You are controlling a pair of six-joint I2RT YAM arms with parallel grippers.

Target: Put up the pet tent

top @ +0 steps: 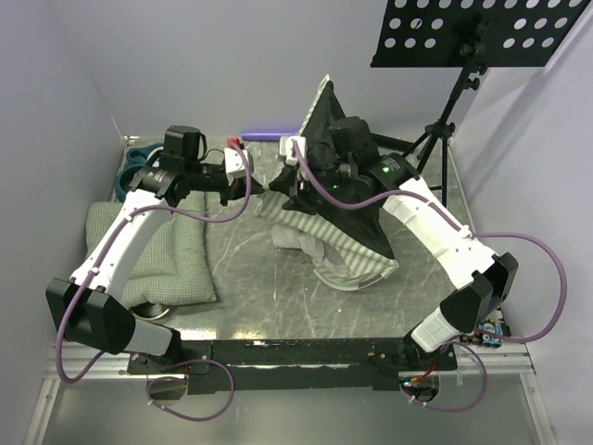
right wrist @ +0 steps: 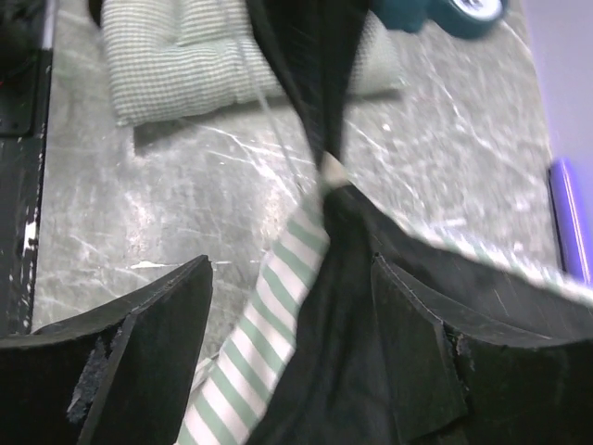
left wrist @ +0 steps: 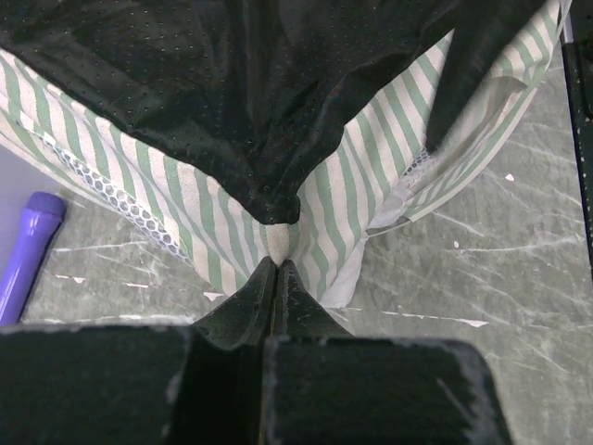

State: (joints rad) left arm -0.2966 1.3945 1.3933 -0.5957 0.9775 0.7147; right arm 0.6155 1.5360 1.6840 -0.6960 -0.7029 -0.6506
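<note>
The pet tent (top: 347, 255), green-and-white striped with black lining, lies half raised in the middle of the table, its peak pointing to the back. My left gripper (top: 252, 188) is at its left corner. In the left wrist view the gripper (left wrist: 279, 264) is shut on a pinched corner of the tent (left wrist: 352, 195). My right gripper (top: 295, 193) is beside it at the same corner. In the right wrist view the gripper (right wrist: 290, 264) is open, with a fold of the tent (right wrist: 278, 315) running between the jaws. No poles show clearly.
A flat green-checked cushion (top: 153, 255) lies at the left, with a metal bowl (top: 153, 311) at its near edge. A teal object (top: 137, 167) sits at the back left. A purple cylinder (top: 269, 135) lies at the back. A music stand (top: 482, 32) rises at the back right.
</note>
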